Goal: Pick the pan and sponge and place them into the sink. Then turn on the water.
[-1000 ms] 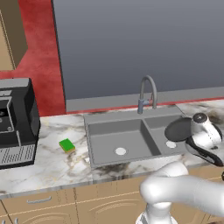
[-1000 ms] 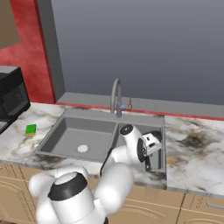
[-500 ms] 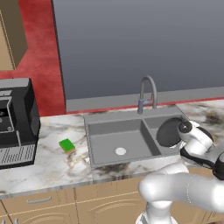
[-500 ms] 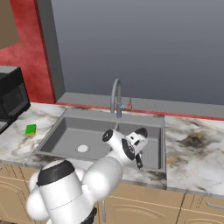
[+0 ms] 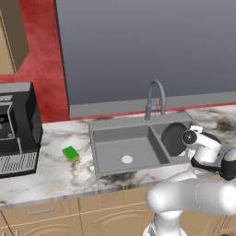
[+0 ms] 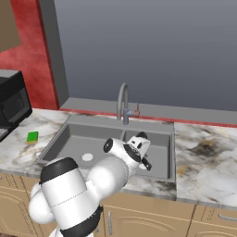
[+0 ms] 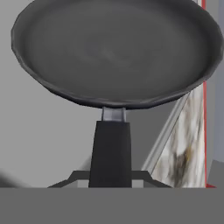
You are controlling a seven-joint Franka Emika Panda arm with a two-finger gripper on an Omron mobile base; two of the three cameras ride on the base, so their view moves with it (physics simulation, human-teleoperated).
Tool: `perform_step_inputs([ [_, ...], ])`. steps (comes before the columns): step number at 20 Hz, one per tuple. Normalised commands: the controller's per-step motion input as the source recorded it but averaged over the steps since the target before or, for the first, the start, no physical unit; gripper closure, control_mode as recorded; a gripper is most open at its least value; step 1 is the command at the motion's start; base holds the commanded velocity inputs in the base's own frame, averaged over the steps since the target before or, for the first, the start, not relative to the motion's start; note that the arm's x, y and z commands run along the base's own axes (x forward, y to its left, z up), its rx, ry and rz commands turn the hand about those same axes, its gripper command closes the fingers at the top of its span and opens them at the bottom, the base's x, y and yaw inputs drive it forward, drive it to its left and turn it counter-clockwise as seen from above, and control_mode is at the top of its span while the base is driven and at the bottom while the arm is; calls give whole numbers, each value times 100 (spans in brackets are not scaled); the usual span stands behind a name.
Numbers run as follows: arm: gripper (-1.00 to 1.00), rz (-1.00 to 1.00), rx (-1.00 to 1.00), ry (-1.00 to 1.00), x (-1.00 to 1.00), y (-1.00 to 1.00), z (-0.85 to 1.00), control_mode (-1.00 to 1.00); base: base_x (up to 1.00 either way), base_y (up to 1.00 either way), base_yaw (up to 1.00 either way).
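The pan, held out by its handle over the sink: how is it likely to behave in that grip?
The pan looks rigid, so it should not flex. The gripper is shut on the thin handle, with the wide bowl far out from it, so the pan probably feels front-heavy and may sag or twist. Its smooth handle could slip if swung fast over the sink.

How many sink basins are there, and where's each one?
2. The left basin holds a white drain; the right basin lies under the pan that the end effector carries. Both sit below the faucet.
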Motion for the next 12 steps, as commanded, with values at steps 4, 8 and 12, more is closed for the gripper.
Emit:
perform_step_inputs([
  [4, 100, 8, -8, 0, 27, 8, -5, -100, 0, 0, 0],
  [8, 100, 5, 0, 0, 33, 6, -8, -100, 0, 0, 0],
  [12, 100, 1, 3, 3, 31, 9, -11, -100, 0, 0, 0],
])
